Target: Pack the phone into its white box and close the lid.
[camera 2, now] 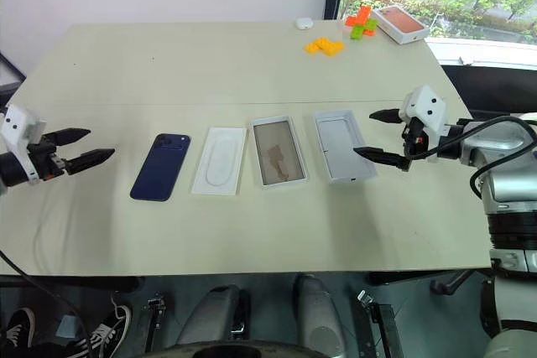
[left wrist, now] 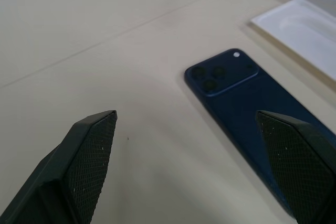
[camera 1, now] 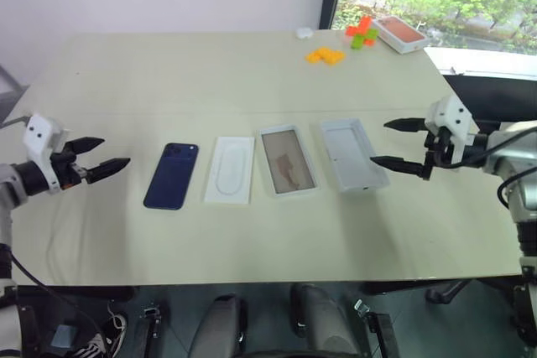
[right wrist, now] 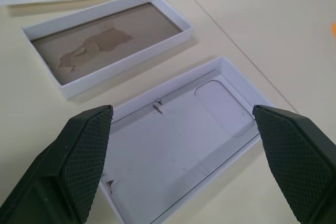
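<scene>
Left gripper (camera 1: 94,157) fingers spread wide, empty, phone (camera 1: 172,175) just beyond them. Right gripper (camera 1: 397,145) fingers equally wide, empty, over the upturned lid (camera 1: 352,154); white box (camera 1: 287,159) beside it.

Bare surface (camera 1: 210,81) lies open behind the row; the phone (camera 1: 171,175), insert (camera 1: 230,170), white box (camera 1: 288,159) and lid (camera 1: 353,153) sit side by side, narrow gaps between.

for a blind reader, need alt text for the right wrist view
The open right claw hovers over an upturned shallow white cardboard lid on a beige table. Beside it lies a white cardboard tray with a brownish floor.
</scene>
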`<action>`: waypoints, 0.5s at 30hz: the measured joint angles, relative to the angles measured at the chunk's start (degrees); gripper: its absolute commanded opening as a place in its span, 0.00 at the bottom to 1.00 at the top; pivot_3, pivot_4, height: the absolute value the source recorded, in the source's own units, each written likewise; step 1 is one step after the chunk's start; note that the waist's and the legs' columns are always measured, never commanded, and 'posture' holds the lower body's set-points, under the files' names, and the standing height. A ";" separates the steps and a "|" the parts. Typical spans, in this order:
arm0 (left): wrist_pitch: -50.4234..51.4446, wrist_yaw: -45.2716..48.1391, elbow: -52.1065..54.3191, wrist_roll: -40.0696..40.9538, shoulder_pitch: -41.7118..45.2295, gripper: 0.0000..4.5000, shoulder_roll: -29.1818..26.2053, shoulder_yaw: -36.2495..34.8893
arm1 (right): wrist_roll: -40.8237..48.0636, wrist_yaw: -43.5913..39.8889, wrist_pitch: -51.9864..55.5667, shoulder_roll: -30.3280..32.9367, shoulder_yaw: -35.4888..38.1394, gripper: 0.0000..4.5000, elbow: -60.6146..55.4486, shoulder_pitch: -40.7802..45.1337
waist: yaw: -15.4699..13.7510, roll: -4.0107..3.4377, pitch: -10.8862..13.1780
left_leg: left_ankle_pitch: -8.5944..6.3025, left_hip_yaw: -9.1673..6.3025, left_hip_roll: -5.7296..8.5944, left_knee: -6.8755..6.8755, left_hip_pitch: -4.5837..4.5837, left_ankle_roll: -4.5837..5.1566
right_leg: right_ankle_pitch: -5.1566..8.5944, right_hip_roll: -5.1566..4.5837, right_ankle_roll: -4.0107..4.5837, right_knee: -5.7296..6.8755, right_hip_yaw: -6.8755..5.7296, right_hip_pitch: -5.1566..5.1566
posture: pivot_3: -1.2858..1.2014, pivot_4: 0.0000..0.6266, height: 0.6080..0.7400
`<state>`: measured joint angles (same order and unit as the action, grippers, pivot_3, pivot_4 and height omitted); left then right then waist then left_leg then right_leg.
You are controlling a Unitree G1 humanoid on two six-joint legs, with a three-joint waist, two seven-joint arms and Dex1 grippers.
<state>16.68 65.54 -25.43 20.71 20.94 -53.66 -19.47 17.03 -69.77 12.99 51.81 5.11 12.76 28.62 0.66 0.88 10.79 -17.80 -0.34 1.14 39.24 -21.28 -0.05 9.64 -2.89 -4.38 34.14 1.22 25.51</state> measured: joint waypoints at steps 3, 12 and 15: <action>-0.99 0.99 -0.48 0.26 -0.15 0.99 -1.27 -0.48 | -0.31 -0.18 -1.38 0.52 0.03 1.00 1.95 -0.61 | 0.14 0.00 0.00 | 0.00 0.02 0.00 0.00 0.00 0.00 | 0.00 0.00 0.00 0.00 0.01 0.01 | 0.52 0.24 1.00; -2.33 1.47 -1.86 0.48 -2.02 0.99 -2.41 -1.77 | -2.41 -0.52 -6.70 1.86 0.34 1.00 9.35 -0.64 | 0.34 -0.01 0.01 | 0.00 0.04 -0.03 -0.01 0.02 0.00 | 0.00 0.03 0.00 0.02 0.01 0.01 | 0.52 0.24 1.00; -2.39 1.45 -1.76 0.55 -2.35 0.99 -2.41 -1.77 | -2.90 -0.57 -8.00 1.87 0.34 1.00 11.12 -0.41 | 0.30 -0.01 0.00 | 0.00 0.05 -0.02 -0.01 0.02 0.00 | 0.00 0.02 0.00 0.01 0.02 0.01 | 0.52 0.24 1.00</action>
<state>14.29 66.99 -27.19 21.25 18.60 -56.07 -21.24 14.14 -70.34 4.99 53.67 5.45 23.87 28.20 0.96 0.87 10.80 -17.80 -0.30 1.12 39.23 -21.26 -0.05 9.64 -2.86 -4.38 34.15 1.24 25.52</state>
